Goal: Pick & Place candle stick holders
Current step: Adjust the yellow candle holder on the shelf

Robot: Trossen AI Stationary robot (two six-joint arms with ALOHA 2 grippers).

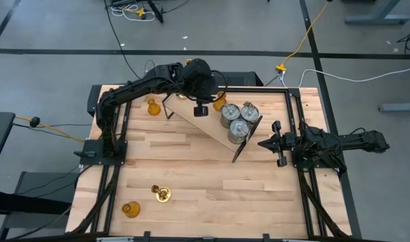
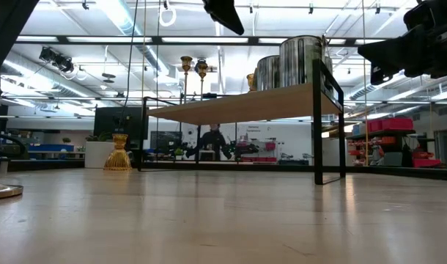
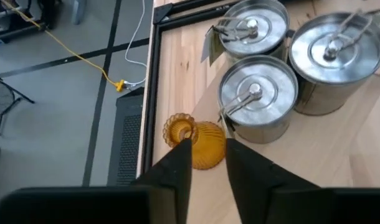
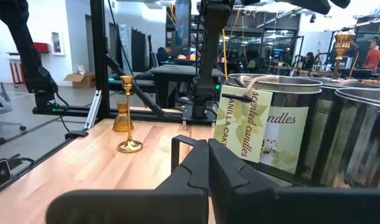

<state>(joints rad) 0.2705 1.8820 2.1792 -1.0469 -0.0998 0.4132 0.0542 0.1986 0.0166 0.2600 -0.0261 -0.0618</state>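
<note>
left gripper [image 3: 207, 155] fingers narrowly parted just above amber holder [image 3: 199, 142] beside the tins [image 3: 257, 93]; advise lifting straight up clear. right gripper [image 1: 264, 143] shut, idle.

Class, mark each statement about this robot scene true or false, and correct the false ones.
1. Three silver tins stand on the raised shelf. True.
2. The right hand grips a brass stick. False: it is shut on nothing, beside the shelf.
3. An amber holder rests on the shelf beside the tins, just ahead of the left hand. True.
4. Every holder is on the shelf. False: a brass stick and another amber one stand on the table.
</note>
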